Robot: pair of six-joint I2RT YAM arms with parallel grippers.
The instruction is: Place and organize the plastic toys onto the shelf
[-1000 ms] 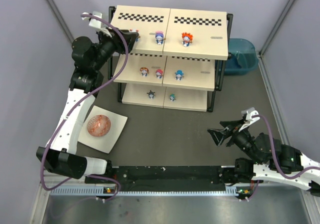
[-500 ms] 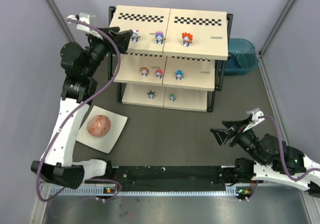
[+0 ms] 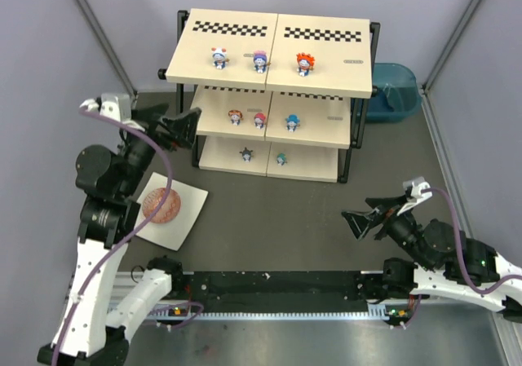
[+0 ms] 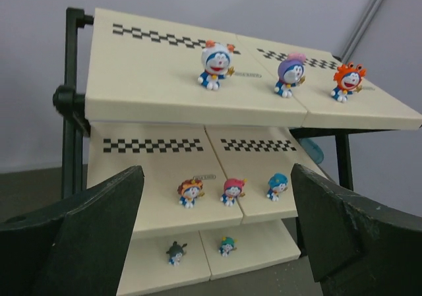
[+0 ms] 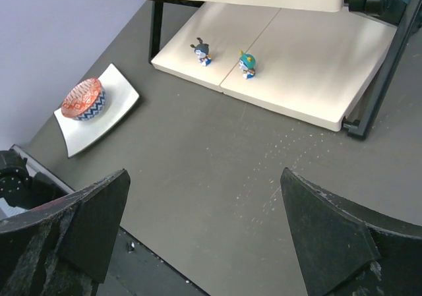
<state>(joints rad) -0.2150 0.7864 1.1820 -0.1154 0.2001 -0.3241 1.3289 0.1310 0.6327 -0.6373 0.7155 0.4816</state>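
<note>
The shelf point(image 3: 326, 56) stands at the back. Its top tier holds a white-headed toy point(image 3: 218, 56), a purple-headed toy point(image 3: 259, 60) and an orange-headed toy point(image 3: 304, 63). Three more toys stand on the middle tier point(image 3: 259, 121) and two on the bottom tier point(image 3: 245, 154). My left gripper point(image 3: 181, 128) is open and empty, left of the shelf and apart from it, facing the tiers point(image 4: 216, 177). My right gripper point(image 3: 359, 222) is open and empty over bare table at the near right point(image 5: 204, 177). It sees the two bottom-tier toys point(image 5: 247, 63).
A blue tub point(image 3: 391, 91) sits behind the shelf's right end. A round orange-pink bowl point(image 3: 160, 205) rests on a white sheet point(image 3: 186, 207) at the near left, under my left arm. A black rail point(image 3: 277, 283) runs along the table's near edge. Grey walls close both sides.
My left gripper has drawn back from the top tier's left end, level, toward the near left, leaving the white-headed toy standing there. The right arm has barely moved.
</note>
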